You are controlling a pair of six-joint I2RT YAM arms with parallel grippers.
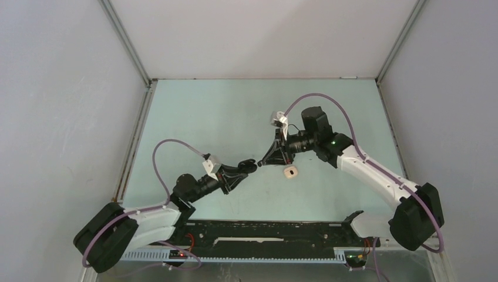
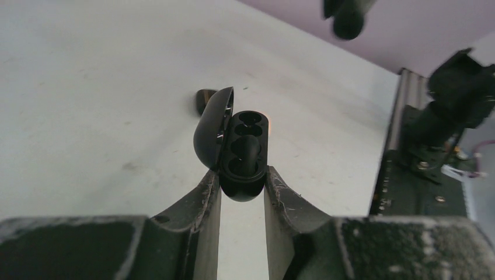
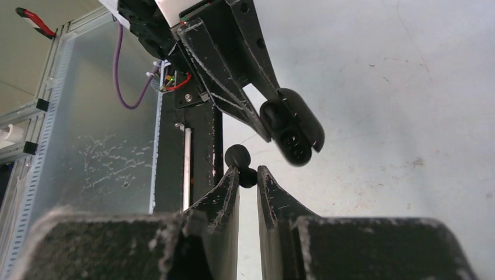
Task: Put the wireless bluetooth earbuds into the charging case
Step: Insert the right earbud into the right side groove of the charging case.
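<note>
My left gripper (image 2: 243,182) is shut on the lower end of a black charging case (image 2: 248,149), held up off the table. Its lid (image 2: 211,125) stands open to the left. One black earbud (image 2: 247,153) lies in a well of the case. My right gripper (image 3: 248,175) is shut on another black earbud (image 3: 239,160), whose round head sticks out past the fingertips. That bud hangs just short of the case's open face (image 3: 295,135). In the top view the left gripper (image 1: 252,167) and the right gripper (image 1: 263,161) nearly meet over the table's middle.
A small whitish case (image 1: 290,171) lies on the pale green table (image 1: 223,111) just right of the grippers. A small dark object (image 2: 202,99) shows partly behind the lid. A black rail (image 1: 264,232) runs along the near edge, and grey walls close in three sides.
</note>
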